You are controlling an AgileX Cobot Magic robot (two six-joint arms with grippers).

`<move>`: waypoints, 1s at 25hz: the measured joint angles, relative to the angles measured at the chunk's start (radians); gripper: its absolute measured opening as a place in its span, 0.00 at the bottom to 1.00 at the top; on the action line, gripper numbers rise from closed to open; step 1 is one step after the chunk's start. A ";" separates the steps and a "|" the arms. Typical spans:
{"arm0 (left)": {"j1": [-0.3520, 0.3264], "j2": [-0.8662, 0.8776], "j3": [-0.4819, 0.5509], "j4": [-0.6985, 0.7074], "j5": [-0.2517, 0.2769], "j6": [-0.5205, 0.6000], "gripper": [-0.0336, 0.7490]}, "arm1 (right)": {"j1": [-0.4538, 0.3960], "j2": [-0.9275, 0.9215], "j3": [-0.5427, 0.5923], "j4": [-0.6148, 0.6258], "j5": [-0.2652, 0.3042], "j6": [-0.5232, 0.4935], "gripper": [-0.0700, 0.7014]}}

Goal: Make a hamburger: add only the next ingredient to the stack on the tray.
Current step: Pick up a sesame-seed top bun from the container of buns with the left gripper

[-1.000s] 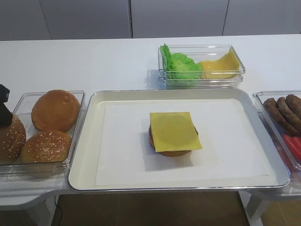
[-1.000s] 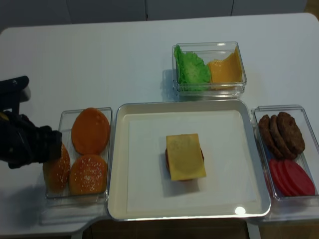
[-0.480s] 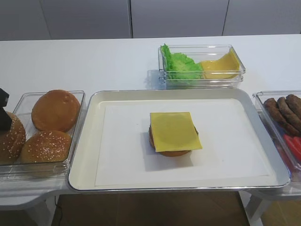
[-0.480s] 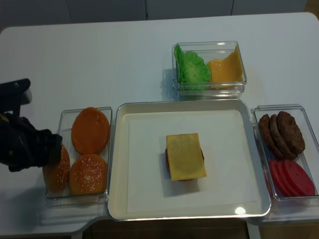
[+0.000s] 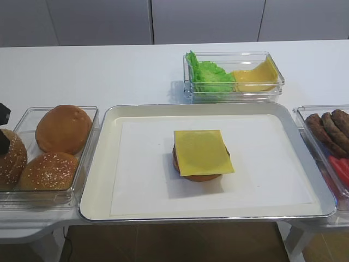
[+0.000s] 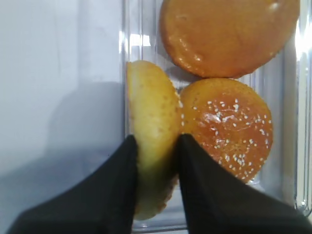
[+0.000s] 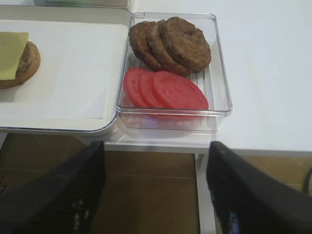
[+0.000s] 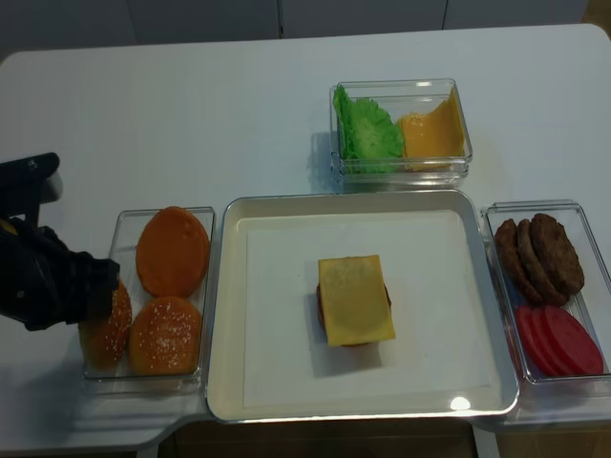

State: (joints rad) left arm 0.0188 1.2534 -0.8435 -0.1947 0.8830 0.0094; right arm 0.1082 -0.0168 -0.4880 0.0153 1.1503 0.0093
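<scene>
1. Both dark fingers [image 6: 122, 190] of the left gripper [image 6: 155, 165] pinch a sesame bun top [image 6: 153, 141] that stands on edge against the outer wall of the clear bun box [image 8: 124, 221]; they are clenched on its two faces.
2. A second sesame bun [image 6: 226, 129] touches the held one, and a smooth seedless bun [image 6: 226, 34] lies beyond them in the same box.
3. The stack [image 5: 202, 154] of bun base, patty and cheese slice sits near the middle of the tray [image 5: 103, 164], well apart from the box.
4. The right gripper's fingers [image 7: 53, 190] hang spread and empty off the worktop [image 8: 191, 114] edge, beside the box of patties [image 7: 170, 41] and tomato slices [image 7: 165, 90].
5. Risk: gripped by its soft faces, the bun may crush or slip on the lift.
6. Risk: the neighbouring sesame bun could be dragged up or the light box shifted, since they touch.
7. Risk: an edge-on bun must be turned dome up, or it lands askew on the overhanging cheese.
</scene>
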 joint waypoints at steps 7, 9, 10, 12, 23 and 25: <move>0.000 0.000 0.000 -0.006 0.002 0.002 0.27 | 0.000 0.000 0.000 0.000 0.000 -0.002 0.73; 0.000 0.000 0.000 -0.023 0.002 0.020 0.26 | 0.000 0.000 0.000 0.000 0.000 -0.009 0.73; 0.000 0.000 0.000 -0.038 0.002 0.035 0.26 | 0.000 0.000 0.000 0.000 0.000 -0.009 0.73; 0.000 0.000 0.000 -0.073 0.002 0.064 0.25 | 0.000 0.000 0.000 0.000 0.000 -0.009 0.73; 0.000 -0.038 0.000 -0.101 -0.012 0.110 0.24 | 0.000 0.000 0.000 0.000 0.000 -0.009 0.73; 0.000 -0.064 -0.008 -0.101 -0.013 0.110 0.24 | 0.000 0.000 0.000 0.000 0.000 -0.009 0.73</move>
State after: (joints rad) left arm 0.0188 1.1892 -0.8513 -0.2956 0.8701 0.1191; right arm 0.1082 -0.0168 -0.4880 0.0153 1.1503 0.0000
